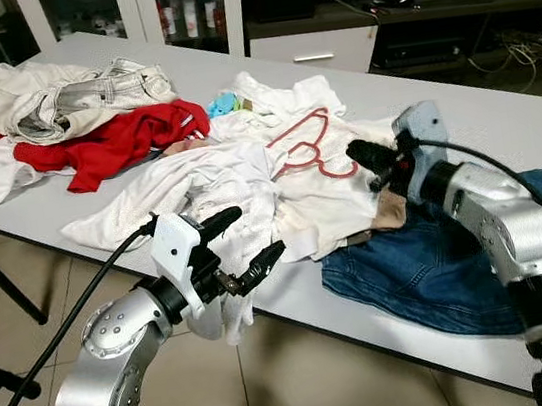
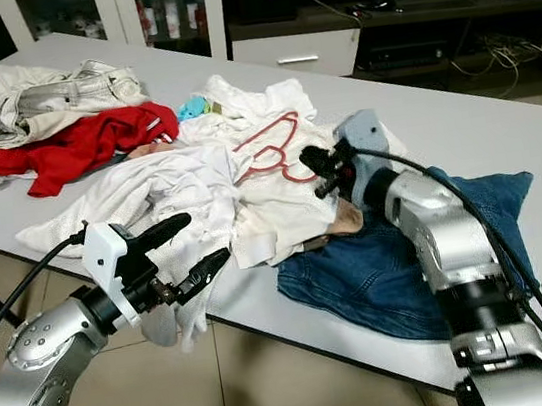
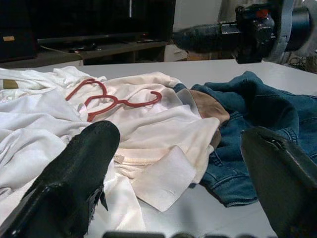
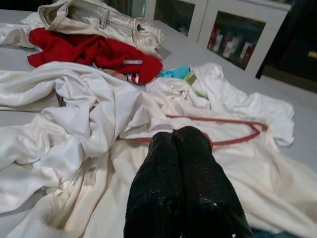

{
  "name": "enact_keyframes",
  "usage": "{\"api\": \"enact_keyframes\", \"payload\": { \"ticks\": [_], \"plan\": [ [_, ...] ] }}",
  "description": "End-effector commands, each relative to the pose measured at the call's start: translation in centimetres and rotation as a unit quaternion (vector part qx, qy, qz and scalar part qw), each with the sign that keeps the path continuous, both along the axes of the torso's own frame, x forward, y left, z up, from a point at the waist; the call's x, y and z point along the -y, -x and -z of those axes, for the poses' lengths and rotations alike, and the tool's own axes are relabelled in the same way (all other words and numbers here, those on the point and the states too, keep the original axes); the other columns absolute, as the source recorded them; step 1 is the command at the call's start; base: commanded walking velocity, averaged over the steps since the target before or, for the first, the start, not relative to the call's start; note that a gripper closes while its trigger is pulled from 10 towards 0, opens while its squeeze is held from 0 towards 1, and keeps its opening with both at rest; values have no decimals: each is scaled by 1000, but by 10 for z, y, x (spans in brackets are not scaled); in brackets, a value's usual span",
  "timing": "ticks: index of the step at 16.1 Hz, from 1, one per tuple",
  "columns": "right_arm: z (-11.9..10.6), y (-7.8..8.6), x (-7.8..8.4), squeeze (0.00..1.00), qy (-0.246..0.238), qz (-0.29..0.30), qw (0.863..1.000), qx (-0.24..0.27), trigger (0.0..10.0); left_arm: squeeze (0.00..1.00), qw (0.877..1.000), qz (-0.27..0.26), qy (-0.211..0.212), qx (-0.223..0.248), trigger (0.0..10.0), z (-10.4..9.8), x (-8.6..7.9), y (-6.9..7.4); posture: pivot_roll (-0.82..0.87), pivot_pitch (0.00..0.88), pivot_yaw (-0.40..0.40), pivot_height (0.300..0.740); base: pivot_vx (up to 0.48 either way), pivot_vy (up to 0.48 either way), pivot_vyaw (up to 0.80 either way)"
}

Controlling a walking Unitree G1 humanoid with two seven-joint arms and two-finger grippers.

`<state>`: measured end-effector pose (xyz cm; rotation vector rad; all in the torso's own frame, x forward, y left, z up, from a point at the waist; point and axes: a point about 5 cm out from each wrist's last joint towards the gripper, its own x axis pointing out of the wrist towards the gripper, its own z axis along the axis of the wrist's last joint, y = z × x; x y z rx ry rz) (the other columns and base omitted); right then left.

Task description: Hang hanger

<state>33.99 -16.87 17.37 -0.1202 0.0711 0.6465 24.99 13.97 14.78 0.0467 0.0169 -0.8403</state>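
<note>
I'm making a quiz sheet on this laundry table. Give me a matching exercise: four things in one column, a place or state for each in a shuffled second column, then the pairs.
Things:
1. red hanger
2. blue jeans
3. left claw
4. right claw

Places or states:
A. fingers spread open, at the table's near edge
B. fingers pressed together, just short of the hanger
C. lying flat on the white shirt
D. spread beneath the right arm, beside the white shirt

Pairs: 1-C, 2-D, 3-A, 4-B
</note>
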Motion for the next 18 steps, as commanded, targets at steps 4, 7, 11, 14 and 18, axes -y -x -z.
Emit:
{"api": "enact_keyframes", "payload": {
  "ticks": [4,7,11,14,18],
  "plan": [
    [-6,-12,-2,0,53,-21,998,12,10000,0,1000,-6,-2,0,10000,-1,0,2,101,0,-85,740,260,0,0],
    [-9,-17,-3,0,70,-26,997,16,10000,0,1000,-8,-2,0,10000,-1,0,3,111,0,-90,740,266,0,0],
    [-3,-24,-5,0,93,-36,995,8,10000,0,1000,-12,-3,-1,10000,-1,-1,5,115,0,-92,740,201,0,0],
    [3,-25,-8,0,103,-40,994,2,10000,0,1000,-13,-2,-2,10000,-1,-1,5,116,0,-91,740,0,0,0],
    [7,-30,-9,0,123,-40,992,-6,10000,0,1000,-15,0,-2,10000,-1,-1,6,118,0,-92,740,187,0,0]
  ]
}}
